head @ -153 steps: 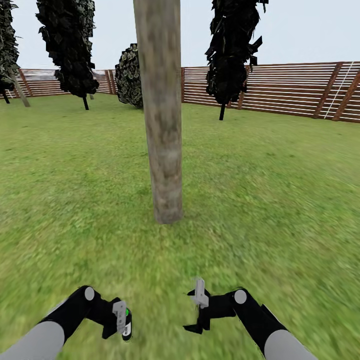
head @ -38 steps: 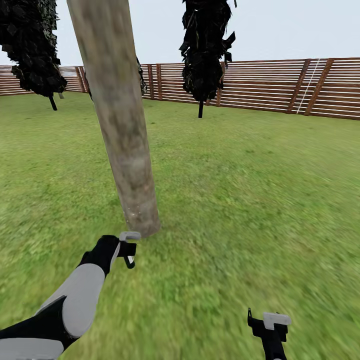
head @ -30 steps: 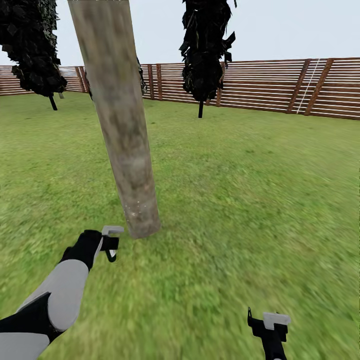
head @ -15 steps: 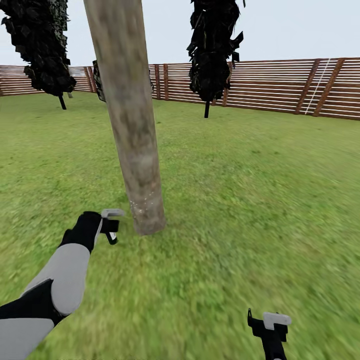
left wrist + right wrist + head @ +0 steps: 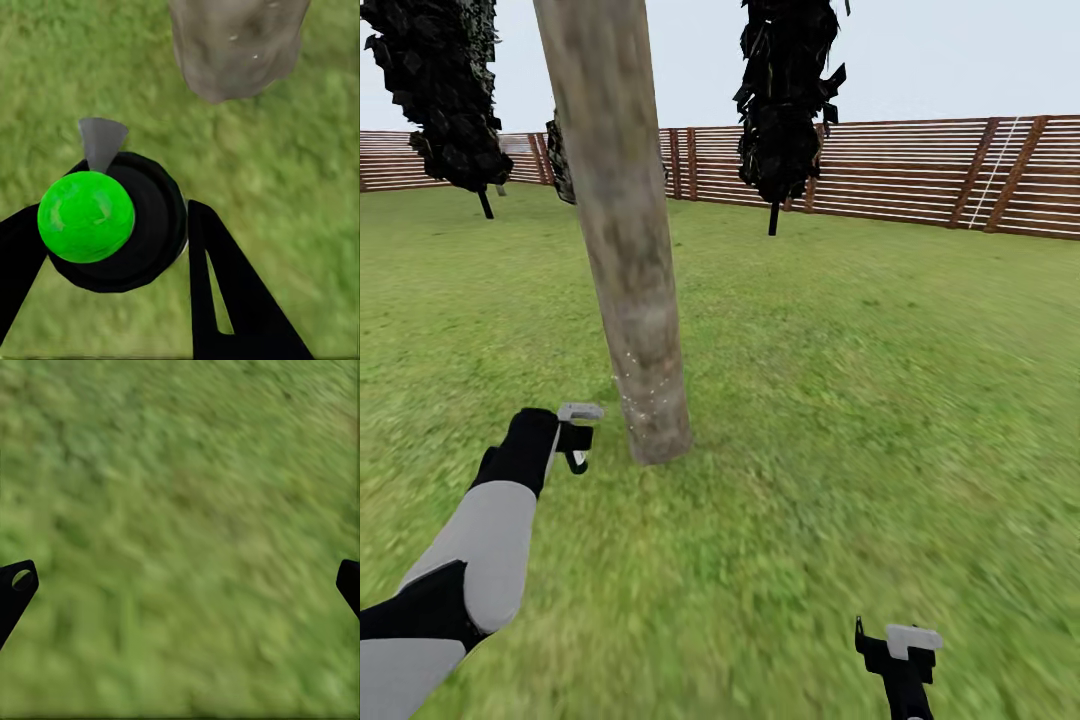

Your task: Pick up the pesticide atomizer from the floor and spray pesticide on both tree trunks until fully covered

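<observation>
In the garden a thick, pale grey-brown tree trunk (image 5: 628, 250) rises from the lawn just ahead and left of centre. Tiny whitish pesticide specks (image 5: 641, 396) dot its lower part. My left gripper (image 5: 575, 440) reaches out low beside the trunk's base, a hand's width to its left. In the left wrist view this gripper (image 5: 112, 217) is shut on the pesticide atomizer (image 5: 86, 216), a black body with a bright green top. Its grey nozzle (image 5: 101, 141) points toward the trunk base (image 5: 236, 45). My right gripper (image 5: 900, 650) hangs low at the right, open over bare grass (image 5: 180, 585).
The green lawn (image 5: 880, 380) spreads on all sides. A brown slatted fence (image 5: 920, 170) closes the back. Two dark columnar trees stand behind the trunk, one at the far left (image 5: 445, 90) and one behind centre (image 5: 785, 90).
My left arm has stretched from near my body toward the trunk's base and, in the last half second, edged slightly farther out. The specks sit a little higher. The view shifted.
</observation>
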Controlling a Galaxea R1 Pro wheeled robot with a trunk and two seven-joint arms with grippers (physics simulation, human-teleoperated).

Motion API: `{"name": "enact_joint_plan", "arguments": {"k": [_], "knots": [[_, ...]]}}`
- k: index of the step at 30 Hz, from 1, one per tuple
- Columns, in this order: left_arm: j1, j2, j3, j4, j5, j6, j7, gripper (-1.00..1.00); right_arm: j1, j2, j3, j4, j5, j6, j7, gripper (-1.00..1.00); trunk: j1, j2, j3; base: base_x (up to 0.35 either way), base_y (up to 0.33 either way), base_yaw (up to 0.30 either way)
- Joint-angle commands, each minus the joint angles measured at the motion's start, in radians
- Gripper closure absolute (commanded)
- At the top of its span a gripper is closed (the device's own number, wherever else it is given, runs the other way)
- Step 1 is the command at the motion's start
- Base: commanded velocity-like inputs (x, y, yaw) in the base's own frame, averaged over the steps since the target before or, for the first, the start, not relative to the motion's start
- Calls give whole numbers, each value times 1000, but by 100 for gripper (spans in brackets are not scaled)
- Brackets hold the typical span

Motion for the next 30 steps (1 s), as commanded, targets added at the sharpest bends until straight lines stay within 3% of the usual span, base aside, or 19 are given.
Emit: {"name": "enact_joint_plan", "arguments": {"k": [1, 14, 22, 30], "knots": [[1, 0, 2, -2, -7, 2, -10, 100, -1, 0, -6, 1, 11, -2, -4, -100, 0, 0, -1, -10, 0, 0], [7, -26, 4, 5, -6, 1, -10, 100, -1, 0, -5, 1, 11, -2, -3, -100, 0, 0, -1, 201, 68, 32], [16, -17, -6, -21, -16, -2, -4, 100, -1, 0, -5, 1, 11, -2, -3, -100, 0, 0, -1, 1, -255, 40], [64, -25, 3, -23, -8, -2, -6, 100, -1, 0, -5, 1, 11, -2, -3, -100, 0, 0, -1, 1, -273, 0]]}}
